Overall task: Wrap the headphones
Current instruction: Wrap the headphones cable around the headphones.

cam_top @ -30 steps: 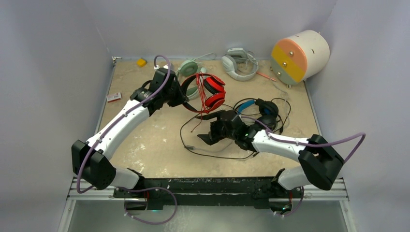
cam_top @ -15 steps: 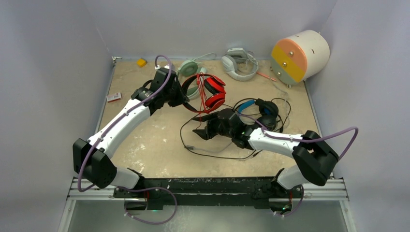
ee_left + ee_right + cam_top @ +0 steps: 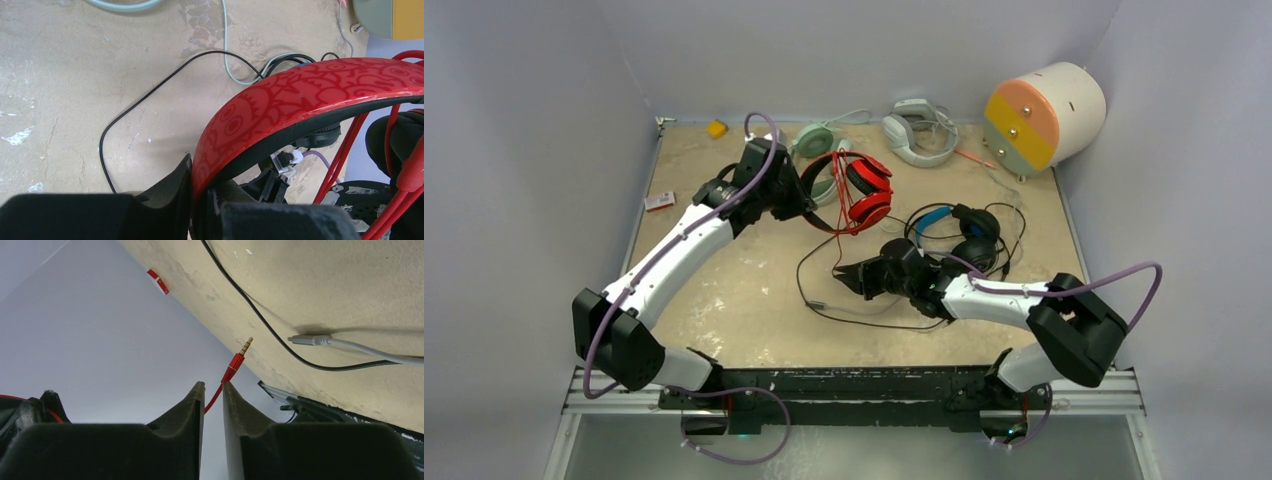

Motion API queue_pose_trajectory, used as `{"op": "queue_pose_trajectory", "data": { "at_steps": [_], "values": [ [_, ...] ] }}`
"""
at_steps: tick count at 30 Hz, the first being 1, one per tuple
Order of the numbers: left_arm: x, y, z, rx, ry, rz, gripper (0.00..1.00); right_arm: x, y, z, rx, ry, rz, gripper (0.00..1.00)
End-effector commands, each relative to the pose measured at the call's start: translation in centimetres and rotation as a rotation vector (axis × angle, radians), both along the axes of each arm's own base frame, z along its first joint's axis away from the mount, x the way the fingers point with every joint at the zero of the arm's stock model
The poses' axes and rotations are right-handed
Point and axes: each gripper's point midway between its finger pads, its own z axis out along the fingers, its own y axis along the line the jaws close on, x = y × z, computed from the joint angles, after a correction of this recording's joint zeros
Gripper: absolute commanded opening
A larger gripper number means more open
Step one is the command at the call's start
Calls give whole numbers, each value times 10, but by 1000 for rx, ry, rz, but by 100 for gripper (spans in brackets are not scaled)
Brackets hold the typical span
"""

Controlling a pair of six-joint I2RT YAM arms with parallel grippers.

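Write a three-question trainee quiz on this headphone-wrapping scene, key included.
1. True or false: the left gripper is clamped on the red headband.
2. Which cable runs between the fingers of the right gripper? A black; B red; C grey.
3. Fill in: the black headset has a ____ headband.
Key: 1 true; 2 B, the red cable; 3 blue.

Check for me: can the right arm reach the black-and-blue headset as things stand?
Probably yes. The black-and-blue headset lies uncovered close by the right gripper, which only straddles the red cable, jaws narrowly apart, so nothing looks to tie it down.
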Motion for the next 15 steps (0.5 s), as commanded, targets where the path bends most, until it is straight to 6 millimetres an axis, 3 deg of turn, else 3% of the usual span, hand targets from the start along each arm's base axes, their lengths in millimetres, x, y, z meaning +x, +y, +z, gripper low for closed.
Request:
{"op": "queue_pose_trajectory", "data": {
  "at_steps": [1, 4, 7, 12, 15],
  "values": [
    [0, -6, 59, -96, -134, -29, 0, 17, -9, 18, 183, 215, -261, 16],
    [-3, -4, 60, -90, -139, -30, 0, 18, -6, 19, 197, 209, -254, 0],
    [-5, -1, 61, -79, -138, -29, 0, 18, -9, 15, 187, 210, -263, 0],
    [-4, 5, 61, -58, -147, -10, 0, 21, -3, 22, 191, 181, -238, 39],
    [-3, 2, 62, -68, -152, -20, 0, 25, 4, 27, 205, 165, -222, 45]
  ]
}}
